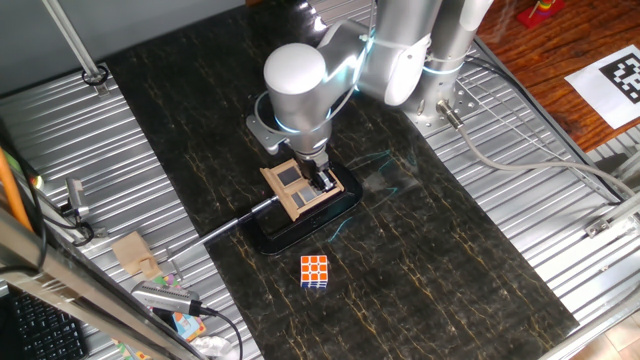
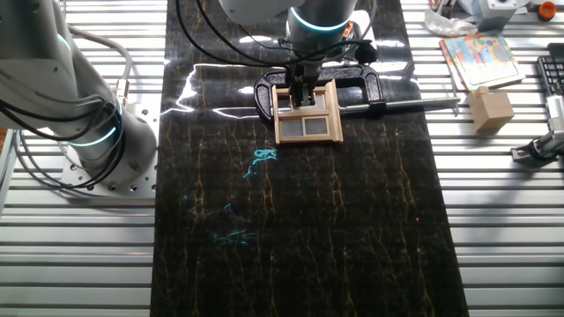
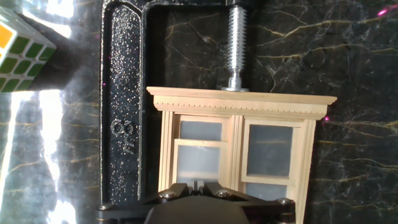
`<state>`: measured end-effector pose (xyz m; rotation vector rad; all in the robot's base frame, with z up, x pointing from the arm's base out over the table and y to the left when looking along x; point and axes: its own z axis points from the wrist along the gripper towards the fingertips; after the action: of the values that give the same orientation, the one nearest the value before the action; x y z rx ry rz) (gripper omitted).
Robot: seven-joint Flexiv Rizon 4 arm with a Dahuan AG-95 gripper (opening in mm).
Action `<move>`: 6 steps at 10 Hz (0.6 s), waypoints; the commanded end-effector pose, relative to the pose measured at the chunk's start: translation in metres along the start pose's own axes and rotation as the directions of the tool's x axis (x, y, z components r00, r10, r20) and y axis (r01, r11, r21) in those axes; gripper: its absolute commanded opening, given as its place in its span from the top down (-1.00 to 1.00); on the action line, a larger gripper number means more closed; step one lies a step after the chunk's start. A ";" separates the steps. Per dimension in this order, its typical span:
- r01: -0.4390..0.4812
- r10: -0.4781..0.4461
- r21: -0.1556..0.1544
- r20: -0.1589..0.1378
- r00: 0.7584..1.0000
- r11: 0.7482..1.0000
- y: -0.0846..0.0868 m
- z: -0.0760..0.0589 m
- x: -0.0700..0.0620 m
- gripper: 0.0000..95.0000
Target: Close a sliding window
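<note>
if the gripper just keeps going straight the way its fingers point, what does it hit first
Most likely the sliding window: the gripper points down onto its wooden frame and may already touch it. Depth is unclear, and its fingertips are hidden.

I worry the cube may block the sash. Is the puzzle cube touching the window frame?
Apart. The fixed view facing the arm shows the puzzle cube on bare tabletop, clear of the window frame and its black clamp.
</note>
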<state>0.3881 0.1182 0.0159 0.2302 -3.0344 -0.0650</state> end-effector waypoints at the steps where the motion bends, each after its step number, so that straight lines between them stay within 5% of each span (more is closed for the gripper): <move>1: 0.000 0.000 0.001 -0.001 1.000 1.000 0.000 0.001 0.002 1.00; 6: -0.001 0.001 0.001 -0.001 1.000 1.000 0.001 0.002 0.004 1.00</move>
<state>0.3839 0.1186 0.0162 0.2299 -3.0336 -0.0634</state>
